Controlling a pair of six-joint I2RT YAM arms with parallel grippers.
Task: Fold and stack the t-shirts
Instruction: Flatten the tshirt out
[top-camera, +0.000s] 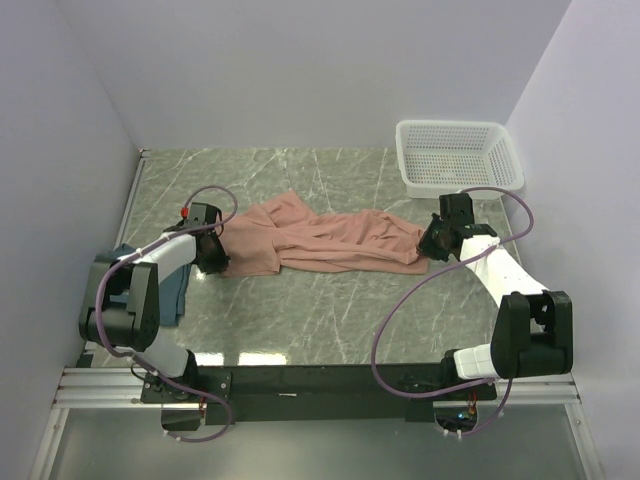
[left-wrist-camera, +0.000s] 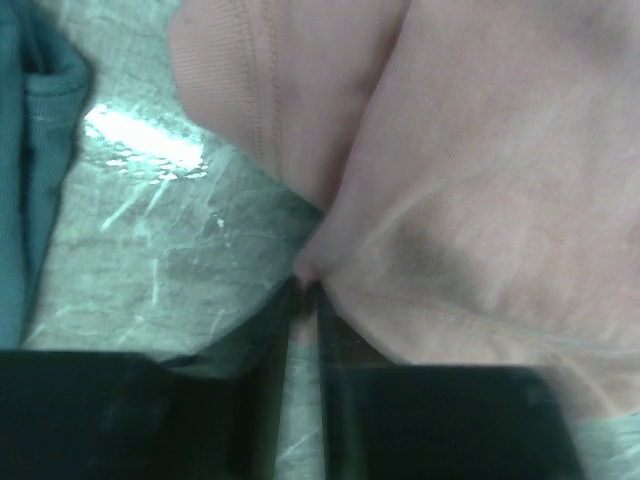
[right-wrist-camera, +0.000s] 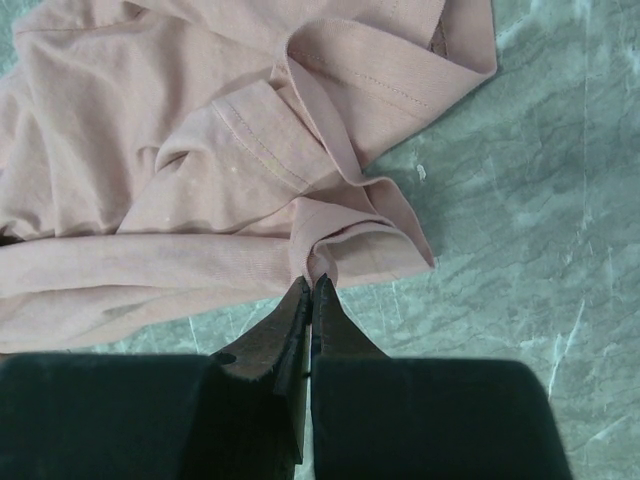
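While the salmon-pink t-shirt (top-camera: 330, 243) lay in a rumpled band across the middle of the table (top-camera: 300, 320), strung out between your two arms, you had the right gripper (right-wrist-camera: 312, 285) pressed together at a gathered fold of its hem. The way the cloth bunched toward the tips suggested a thin pinch was caught there. Your left gripper (left-wrist-camera: 305, 290) sat at the opposite end with its jaws drawn nearly together, only a slit between them, and a corner of pink cloth lay right at the tips. Whether that corner was actually caught could not be told from the wrist view. That was your main risk: had you lifted or pulled with so little fabric at the left tips, the corner could have slipped free and the shirt sagged toward the right arm. The right pinch looked just as shallow, so a hard stretch might have stripped it out too. The dark teal t-shirt (top-camera: 178, 292) lay just beside your left arm, where a low sweep could have dragged it.
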